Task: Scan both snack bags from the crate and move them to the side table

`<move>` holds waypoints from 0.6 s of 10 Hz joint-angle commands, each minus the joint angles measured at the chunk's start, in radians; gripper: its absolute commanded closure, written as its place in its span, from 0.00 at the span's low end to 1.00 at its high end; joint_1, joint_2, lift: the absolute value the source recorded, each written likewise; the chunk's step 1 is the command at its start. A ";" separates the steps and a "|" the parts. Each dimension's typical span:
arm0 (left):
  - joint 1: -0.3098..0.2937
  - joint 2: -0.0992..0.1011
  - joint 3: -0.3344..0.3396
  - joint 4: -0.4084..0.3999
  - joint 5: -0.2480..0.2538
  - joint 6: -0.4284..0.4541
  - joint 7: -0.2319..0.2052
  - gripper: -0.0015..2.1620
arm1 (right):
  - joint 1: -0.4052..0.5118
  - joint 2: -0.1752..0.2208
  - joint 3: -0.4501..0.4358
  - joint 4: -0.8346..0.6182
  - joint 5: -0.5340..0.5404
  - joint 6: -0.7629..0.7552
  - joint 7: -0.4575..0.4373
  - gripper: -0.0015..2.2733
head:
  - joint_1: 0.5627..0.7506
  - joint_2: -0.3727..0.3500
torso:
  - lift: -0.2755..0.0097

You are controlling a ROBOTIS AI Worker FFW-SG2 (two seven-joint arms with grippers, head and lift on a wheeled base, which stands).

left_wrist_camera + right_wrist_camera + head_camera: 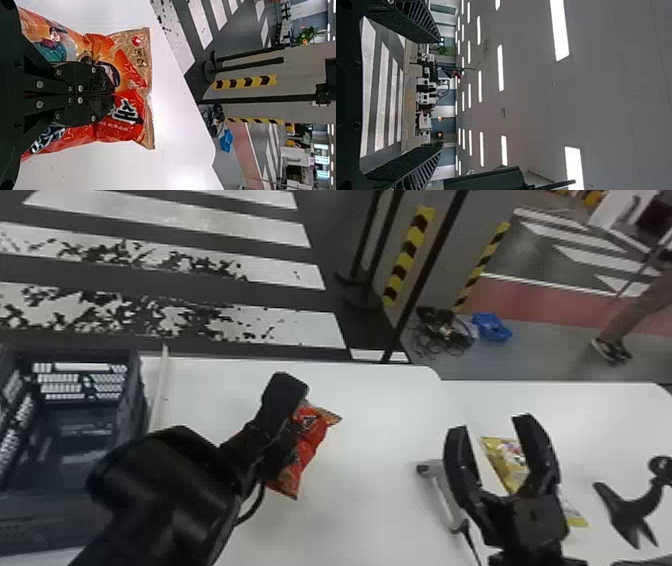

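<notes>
Plastic puckers in the left wrist view, where our left gripper [113, 94] has its two fingers pressed together across the middle of the red snack bag [123, 128], film gathered between them. Past the bag we see the main table [178, 146] and a striped floor.

In the head view we take the crate [134, 400] as our mark. The red bag is to its right, its long axis slanting from the near side towards the far right. Farther right of the crate comes a handheld scanner [445, 492], just beside our right gripper [490, 424]. On that, we judge, the coming move turns: scanner to the right of the bag, left arm with the goods, right arm nearer the tool. (No barcode that we can pick out, so the bag may want turning.) Still farther right of the crate, partly behind the right gripper, the yellow snack bag [507, 460] lies on the side table [620, 415]; we reckon the red one is what remains. Both white tops meet to the right of the crate, with hazard tape [407, 255] and a painted crossing [280, 325] beyond.

In the right wrist view our right gripper's fingers stand spread, nothing between them, and past them run more floor stripes and ceiling lights [560, 29].
</notes>
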 commanded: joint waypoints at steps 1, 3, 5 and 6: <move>0.016 -0.003 -0.005 0.000 0.031 0.000 -0.007 0.91 | 0.001 0.000 0.003 0.000 -0.001 -0.001 0.001 0.01 | 0.70 0.03 | 0.63; 0.028 -0.003 -0.032 -0.001 0.041 -0.003 -0.015 0.91 | 0.003 0.005 0.004 -0.008 -0.001 -0.001 0.001 0.01 | 0.70 0.03 | 0.63; 0.028 -0.003 -0.045 0.019 0.056 -0.027 -0.026 0.91 | 0.011 0.008 0.004 -0.018 0.001 -0.001 0.001 0.01 | 0.70 0.03 | 0.63; 0.027 -0.003 -0.045 0.026 0.056 -0.030 -0.038 0.91 | 0.012 0.012 0.006 -0.023 0.002 -0.004 0.001 0.01 | 0.70 0.03 | 0.63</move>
